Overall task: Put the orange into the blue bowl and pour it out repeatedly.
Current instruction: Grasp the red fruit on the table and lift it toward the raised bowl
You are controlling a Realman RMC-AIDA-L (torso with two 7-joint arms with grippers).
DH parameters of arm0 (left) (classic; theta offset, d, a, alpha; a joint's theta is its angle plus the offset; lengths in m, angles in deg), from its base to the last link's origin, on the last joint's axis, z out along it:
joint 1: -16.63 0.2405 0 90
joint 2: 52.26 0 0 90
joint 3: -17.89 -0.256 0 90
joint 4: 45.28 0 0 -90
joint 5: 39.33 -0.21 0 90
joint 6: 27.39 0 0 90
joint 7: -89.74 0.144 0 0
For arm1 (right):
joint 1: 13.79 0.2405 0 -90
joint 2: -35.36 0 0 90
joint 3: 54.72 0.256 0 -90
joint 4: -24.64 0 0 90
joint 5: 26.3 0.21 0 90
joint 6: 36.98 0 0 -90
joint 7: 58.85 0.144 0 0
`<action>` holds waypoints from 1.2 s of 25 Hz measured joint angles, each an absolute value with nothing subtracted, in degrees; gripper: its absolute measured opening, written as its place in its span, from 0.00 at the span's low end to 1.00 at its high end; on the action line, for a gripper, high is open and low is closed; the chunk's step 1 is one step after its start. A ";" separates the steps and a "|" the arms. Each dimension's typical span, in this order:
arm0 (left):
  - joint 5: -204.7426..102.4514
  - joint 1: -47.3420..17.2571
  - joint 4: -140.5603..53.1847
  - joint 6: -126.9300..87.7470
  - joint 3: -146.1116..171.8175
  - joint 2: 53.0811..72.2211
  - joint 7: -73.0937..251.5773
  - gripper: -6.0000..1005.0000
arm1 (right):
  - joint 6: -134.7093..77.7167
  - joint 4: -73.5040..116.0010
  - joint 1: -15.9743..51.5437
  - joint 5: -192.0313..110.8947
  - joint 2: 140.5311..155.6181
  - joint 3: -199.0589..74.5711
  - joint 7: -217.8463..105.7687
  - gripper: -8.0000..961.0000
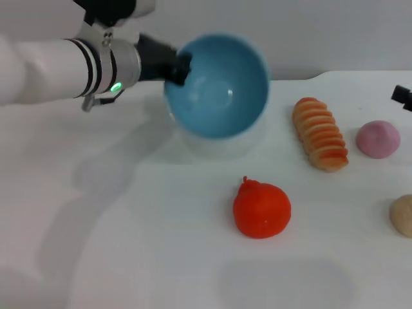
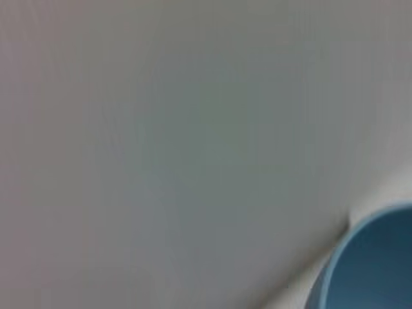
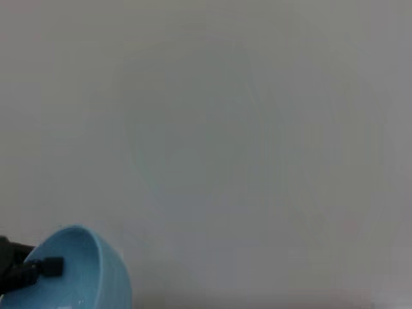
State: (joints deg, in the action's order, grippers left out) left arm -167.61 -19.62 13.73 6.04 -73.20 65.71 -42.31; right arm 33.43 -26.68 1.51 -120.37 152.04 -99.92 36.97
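Left gripper point(image 1: 181, 67) holds one blue bowl point(image 1: 222, 90); one orange point(image 1: 261, 210) lies apart.

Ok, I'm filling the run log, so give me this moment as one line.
left gripper: grips tilted blue bowl rim, bowl empty | orange: on table, out of bowl | right gripper: moving at right edge

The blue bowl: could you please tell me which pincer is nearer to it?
Left. The left pincer grips the blue bowl at its rim; the right pincer is at the table's far right edge.
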 joint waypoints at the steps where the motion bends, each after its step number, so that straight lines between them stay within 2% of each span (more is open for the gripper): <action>1: -172.60 -20.81 13.37 8.85 -72.71 65.82 -46.48 0.00 | 33.58 -27.71 1.94 -122.34 152.05 -99.84 38.44 0.73; 4: -184.27 -23.88 12.72 15.82 -71.74 65.98 -58.55 0.00 | 35.03 -30.42 3.77 -128.93 152.09 -100.23 43.14 0.72; 10: -185.24 -26.21 11.03 20.92 -65.68 65.72 -60.87 0.00 | 46.31 -35.61 9.17 -146.83 152.15 -100.63 55.12 0.72; 15: -185.26 -26.43 10.44 19.49 -65.39 65.85 -60.85 0.00 | 50.65 -35.40 12.55 -150.63 153.50 -103.48 57.74 0.71; 30: -185.23 -27.14 7.92 17.78 -65.50 65.97 -60.94 0.00 | 38.30 -13.32 23.91 -151.68 154.10 -114.44 56.76 0.70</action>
State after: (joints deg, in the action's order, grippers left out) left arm -185.23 -27.14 7.92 17.78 -65.50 65.97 -60.94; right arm 38.30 -13.32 23.91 -151.68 154.10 -114.44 56.76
